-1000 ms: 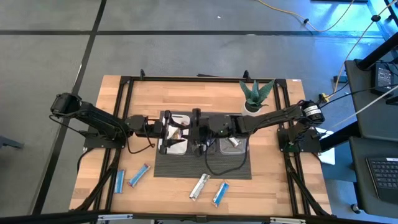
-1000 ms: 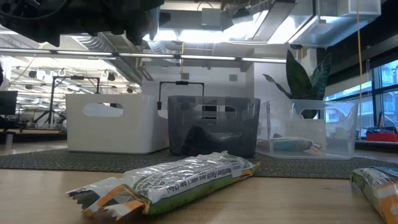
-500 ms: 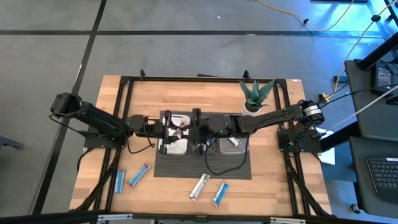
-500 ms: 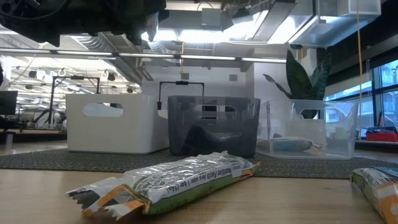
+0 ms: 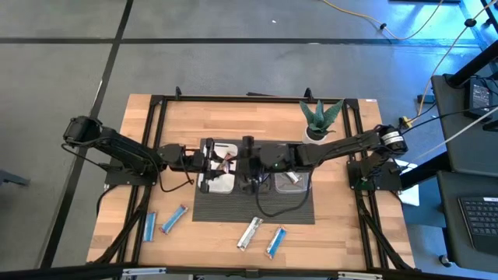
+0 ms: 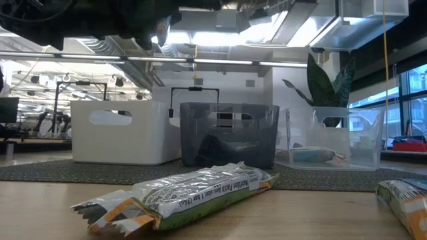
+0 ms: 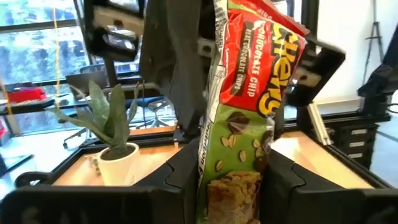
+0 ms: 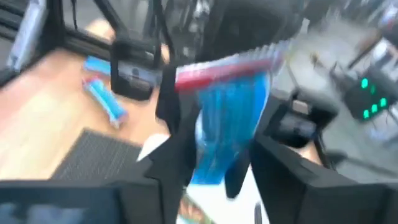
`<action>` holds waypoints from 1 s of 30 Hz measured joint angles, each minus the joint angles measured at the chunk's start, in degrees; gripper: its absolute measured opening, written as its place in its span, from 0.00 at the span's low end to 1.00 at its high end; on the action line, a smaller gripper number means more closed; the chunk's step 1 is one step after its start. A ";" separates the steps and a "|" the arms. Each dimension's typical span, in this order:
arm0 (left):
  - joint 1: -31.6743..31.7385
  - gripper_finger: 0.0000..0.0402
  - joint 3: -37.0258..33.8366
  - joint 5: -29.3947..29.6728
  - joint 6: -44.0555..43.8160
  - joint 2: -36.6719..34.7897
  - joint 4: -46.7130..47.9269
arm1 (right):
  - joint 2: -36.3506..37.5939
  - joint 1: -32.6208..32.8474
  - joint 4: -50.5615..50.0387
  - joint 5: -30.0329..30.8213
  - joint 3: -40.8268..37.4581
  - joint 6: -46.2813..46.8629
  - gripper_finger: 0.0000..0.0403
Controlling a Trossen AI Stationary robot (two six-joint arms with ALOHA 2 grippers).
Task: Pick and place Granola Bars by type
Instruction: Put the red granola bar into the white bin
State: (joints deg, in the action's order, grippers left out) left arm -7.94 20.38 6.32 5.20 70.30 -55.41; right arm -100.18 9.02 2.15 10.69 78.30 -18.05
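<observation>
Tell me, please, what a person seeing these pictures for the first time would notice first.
Most striking are the two dark arms meeting over the trays at mid-table. The left gripper holds a red-and-green chewy bar upright between its jaws, above the white tray, and the right gripper is letting go of that same bar. After that, the loose bars on the wood at the near edge, a silver bar among them, and the potted plant at the far side.

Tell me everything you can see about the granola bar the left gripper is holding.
The bar is a glossy wrapped oblong, red at one end with yellow lettering reading Chewy, green at the other with pictured granola. It stands on end, clamped in the left gripper, a finger on each side. In the high view it hangs above the white tray.
</observation>
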 joint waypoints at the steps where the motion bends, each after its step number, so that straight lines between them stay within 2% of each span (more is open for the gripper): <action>1: 0.00 0.27 0.00 0.22 0.04 0.01 0.55 | 0.00 0.02 -1.23 1.23 0.00 1.02 0.46; 5: 0.10 0.26 -0.06 1.68 -0.01 0.09 2.62 | 1.24 0.61 -12.47 8.72 0.16 3.02 0.57; 8: -0.09 0.26 0.16 5.77 0.05 -0.16 2.63 | 2.19 1.45 -23.86 12.52 -0.26 7.14 0.61; 10: 0.09 0.26 0.11 8.65 -0.12 -0.07 3.76 | 4.30 2.30 -30.17 12.63 -0.26 12.26 0.62; 14: -0.15 0.26 0.04 8.31 -3.19 -0.07 3.60 | 8.04 4.88 -41.92 9.62 -0.81 21.75 0.62; 16: -0.31 0.26 0.04 8.10 -2.90 -0.07 3.84 | 9.92 6.93 -42.30 10.55 -3.85 24.34 0.61; 21: -0.38 0.26 0.04 7.07 0.27 -0.07 4.35 | 18.24 12.88 -36.82 19.24 -15.77 30.38 0.61; 25: -0.24 0.26 0.61 10.32 -1.05 -0.42 5.95 | 24.75 15.78 -30.32 21.86 -23.56 33.09 0.61; 27: -0.20 0.26 2.76 12.20 -2.90 -0.88 11.45 | 26.88 16.49 -27.28 21.72 -26.54 33.64 0.61; 30: -0.22 0.26 8.72 15.48 -8.24 -1.18 28.75 | 29.32 16.79 -23.70 21.35 -28.99 33.73 0.61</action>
State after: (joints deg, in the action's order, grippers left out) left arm -8.16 29.10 21.81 -3.04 69.13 -26.67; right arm -70.86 25.80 -21.56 32.04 49.31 15.68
